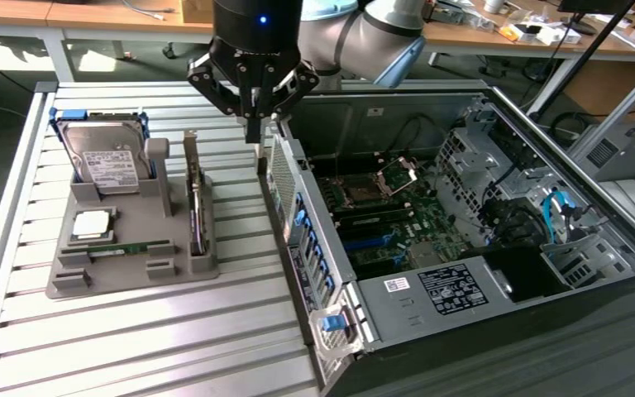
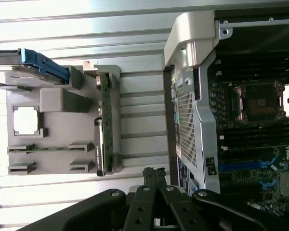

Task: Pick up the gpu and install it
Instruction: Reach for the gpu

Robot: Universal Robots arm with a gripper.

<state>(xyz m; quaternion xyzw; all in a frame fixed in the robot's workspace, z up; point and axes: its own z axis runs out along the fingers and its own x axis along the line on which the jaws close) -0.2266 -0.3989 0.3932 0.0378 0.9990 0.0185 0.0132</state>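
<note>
One gpu [image 1: 196, 203] [image 2: 104, 120] is seen standing on its long edge in a slot of one grey parts holder [image 1: 130, 277] [image 2: 58, 103], with its silver end bracket upright at one end. It is not gripped. It is set lower than the pincer and towards the exterior view's left of it, near but apart.

One pincer [image 1: 254, 132] [image 2: 154, 173] is held closed, its fingertips [image 2: 148, 174] are pressed together, and nothing is caught between them. It is hung over the gap between the holder and one opened computer case [image 1: 307, 240] [image 2: 188, 110], just beside the case's upper rear corner.

Three more parts are carried on the same holder, all farther from the pincer than the gpu. One hard drive [image 1: 106, 161] [image 2: 38, 65] with a white label and blue side rails is stood upright. One processor chip [image 1: 92, 223] [image 2: 25, 120] is laid flat. One green RAM stick [image 1: 119, 247] [image 2: 48, 147] is laid between grey clips.

On the other side of the pincer, the case is laid on its side with its interior exposed. One motherboard [image 1: 406, 240] [image 2: 250, 144] is seen inside it, with one processor socket [image 1: 379, 188] [image 2: 257, 101] left open.

Holder and case are both borne by one slatted aluminium table [image 1: 130, 347] [image 2: 139, 144] below the pincer.
</note>
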